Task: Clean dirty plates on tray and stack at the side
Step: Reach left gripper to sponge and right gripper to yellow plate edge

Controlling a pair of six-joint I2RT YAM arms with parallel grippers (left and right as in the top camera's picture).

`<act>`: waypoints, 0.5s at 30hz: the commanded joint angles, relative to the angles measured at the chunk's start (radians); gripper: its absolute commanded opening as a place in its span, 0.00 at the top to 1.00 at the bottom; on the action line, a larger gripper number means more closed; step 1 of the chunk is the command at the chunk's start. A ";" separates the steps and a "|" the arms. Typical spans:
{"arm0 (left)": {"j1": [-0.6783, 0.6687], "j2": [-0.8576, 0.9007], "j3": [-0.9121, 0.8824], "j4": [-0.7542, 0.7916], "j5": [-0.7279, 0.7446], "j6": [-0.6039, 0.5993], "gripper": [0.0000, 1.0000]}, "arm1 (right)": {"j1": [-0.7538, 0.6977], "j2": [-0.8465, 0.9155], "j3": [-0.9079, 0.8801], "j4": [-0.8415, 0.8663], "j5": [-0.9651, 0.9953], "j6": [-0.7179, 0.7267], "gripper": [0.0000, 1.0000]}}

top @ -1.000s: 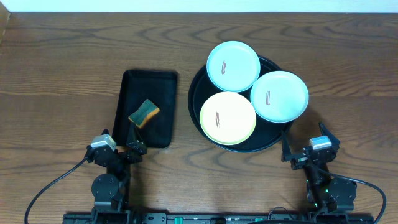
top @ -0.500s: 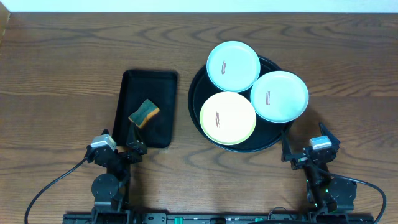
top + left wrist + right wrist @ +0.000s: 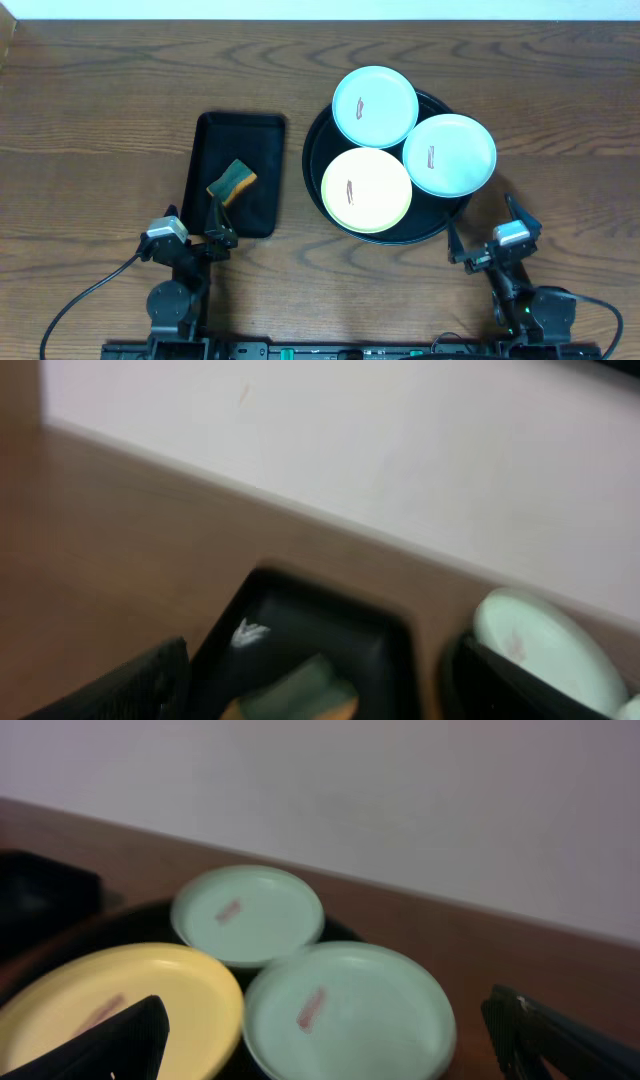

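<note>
Black tray (image 3: 312, 160) on surface (image 3: 100, 120), carrying yellow plate (image 3: 366, 190) and two mint plates (image 3: 374, 106), each with reddish smear (image 3: 351, 192), left fingers (image 3: 130, 690) spread, right fingers (image 3: 560, 1040) spread, both empty

- Bare table (image 3: 100, 120) fills the left third and the top strip of the overhead frame.
- A narrow lane of bare wood runs between the rectangular tray (image 3: 228, 140) and the round tray (image 3: 313, 160).
- Three plates (image 3: 375, 106) crowd the round tray, packed edge to edge.
- A sponge (image 3: 231, 182) lies in the rectangular tray's lower half.
</note>
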 commanded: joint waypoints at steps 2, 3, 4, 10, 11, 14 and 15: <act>0.004 -0.005 0.010 0.235 0.072 -0.047 0.15 | 0.010 0.005 0.034 0.125 -0.145 0.068 0.01; 0.004 -0.005 0.024 0.244 0.072 -0.047 0.15 | 0.010 0.017 0.058 0.130 -0.146 0.086 0.01; 0.004 0.000 0.047 0.240 0.073 -0.047 0.15 | 0.010 0.031 0.083 0.127 -0.147 0.100 0.01; 0.004 0.115 0.239 0.065 0.073 -0.047 0.15 | 0.010 0.260 0.322 0.063 -0.188 0.116 0.01; 0.004 0.153 0.291 0.012 0.073 -0.047 0.15 | 0.010 0.321 0.381 0.035 -0.195 0.116 0.01; 0.004 0.274 0.449 -0.140 0.082 -0.042 0.15 | 0.010 0.508 0.573 -0.087 -0.228 0.117 0.01; 0.004 0.325 0.510 -0.195 0.090 -0.034 0.15 | 0.010 0.577 0.647 -0.145 -0.241 0.117 0.01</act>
